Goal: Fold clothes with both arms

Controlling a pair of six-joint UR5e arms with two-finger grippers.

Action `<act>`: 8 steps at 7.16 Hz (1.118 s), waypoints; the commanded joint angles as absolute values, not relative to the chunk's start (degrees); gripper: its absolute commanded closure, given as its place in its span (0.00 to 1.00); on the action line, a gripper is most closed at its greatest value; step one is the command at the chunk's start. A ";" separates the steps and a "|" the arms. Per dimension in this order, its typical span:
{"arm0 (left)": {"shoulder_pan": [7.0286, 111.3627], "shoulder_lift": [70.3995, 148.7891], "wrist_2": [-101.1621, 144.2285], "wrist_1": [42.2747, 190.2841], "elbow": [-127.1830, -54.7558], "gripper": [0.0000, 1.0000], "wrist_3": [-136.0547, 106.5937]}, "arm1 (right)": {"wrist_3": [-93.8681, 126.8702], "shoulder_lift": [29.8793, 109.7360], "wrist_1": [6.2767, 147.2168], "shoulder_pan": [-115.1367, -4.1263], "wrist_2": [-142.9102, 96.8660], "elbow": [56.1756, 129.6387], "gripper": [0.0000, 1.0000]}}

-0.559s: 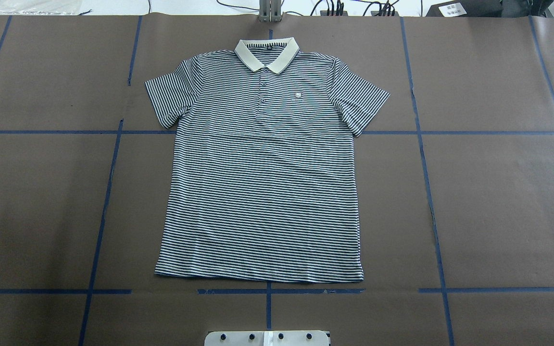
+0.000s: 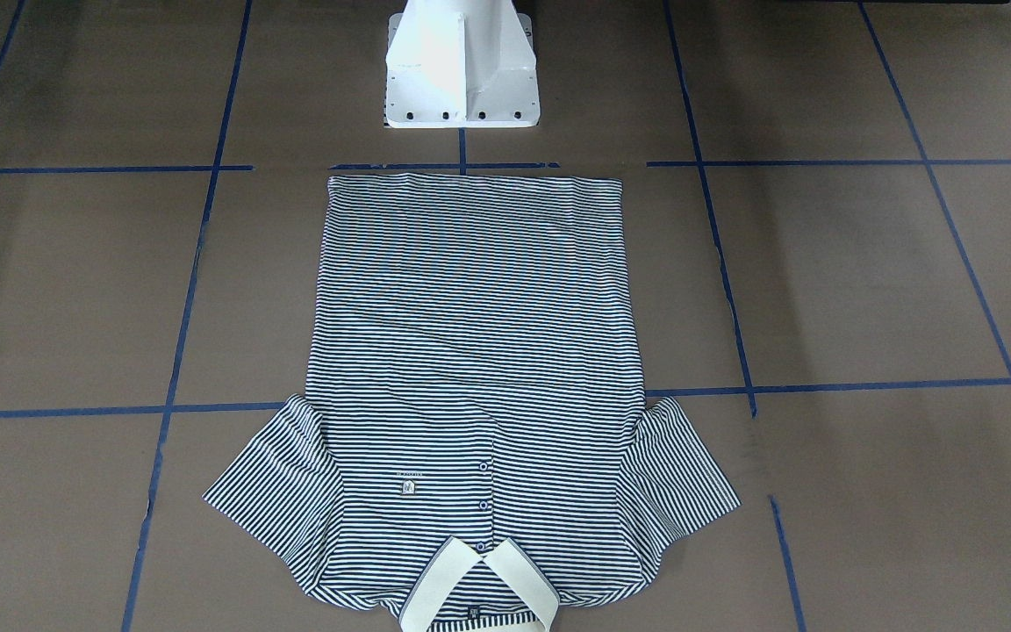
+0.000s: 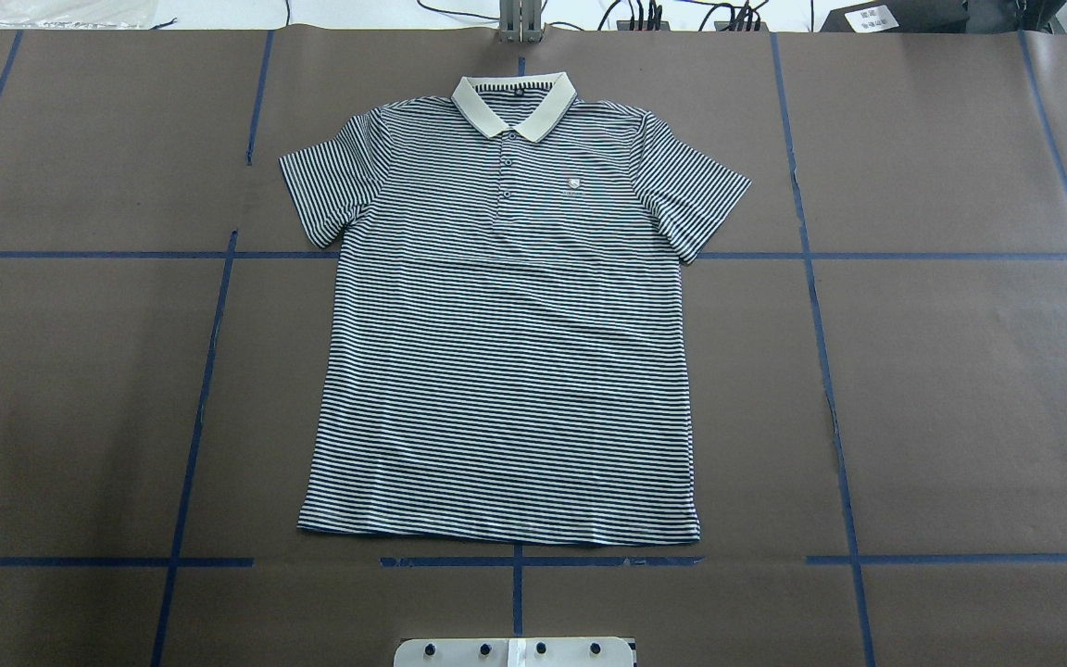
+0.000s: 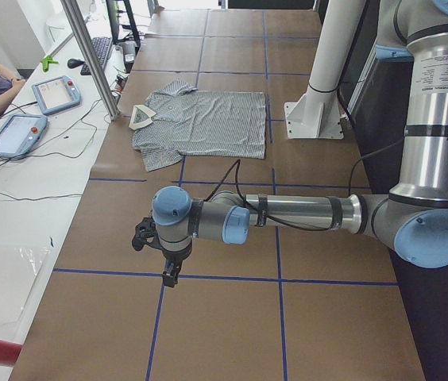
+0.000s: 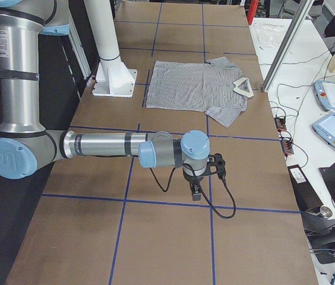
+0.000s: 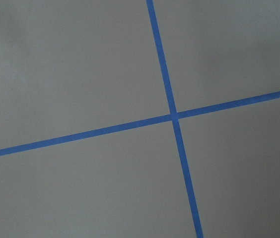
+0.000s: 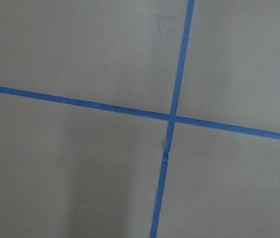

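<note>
Brown table (image 3: 960, 389) holds the shirt (image 3: 506, 371) flat, soft and light, likely best pinched along its hem (image 3: 496, 535); left gripper (image 4: 170, 275) and right gripper (image 5: 196, 192) hang well off, jaw state unreadable.

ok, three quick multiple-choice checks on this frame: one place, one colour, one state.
1. Relative to the white pedestal, where is the polo shirt's collar?
A. at the end nearest it
B. at the end farthest from it
C. on top of it

2. Collar colour?
A. navy
B. cream
C. red

3. Shirt's state?
A. flat, unfolded
B. folded in half
C. bunched in a heap

Answers:
1 B: the hem lies next to the pedestal, with the collar at the far end.
2 B: it is plain cream against the navy-and-white stripes.
3 A: the sleeves are spread and no fold shows.
</note>
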State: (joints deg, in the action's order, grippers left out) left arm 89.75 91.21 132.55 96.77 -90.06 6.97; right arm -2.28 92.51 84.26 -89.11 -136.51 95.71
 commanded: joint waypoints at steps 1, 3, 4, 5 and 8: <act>89.47 94.64 134.28 97.55 -91.23 0.00 7.20 | 1.66 89.76 76.42 -83.45 -136.67 95.28 0.00; 88.43 94.75 137.72 112.49 -88.70 0.00 6.95 | 4.90 77.59 75.07 -77.38 -136.32 87.85 0.00; 88.07 94.75 137.03 115.20 -87.55 0.00 5.81 | 12.84 71.95 74.97 -72.99 -134.67 84.41 0.00; 85.89 95.36 136.85 115.83 -87.19 0.00 1.36 | 19.10 66.41 74.97 -69.82 -133.60 80.55 0.00; 81.66 99.84 136.67 118.11 -84.11 0.00 -10.63 | 47.42 56.19 61.93 -56.74 -119.59 72.72 0.00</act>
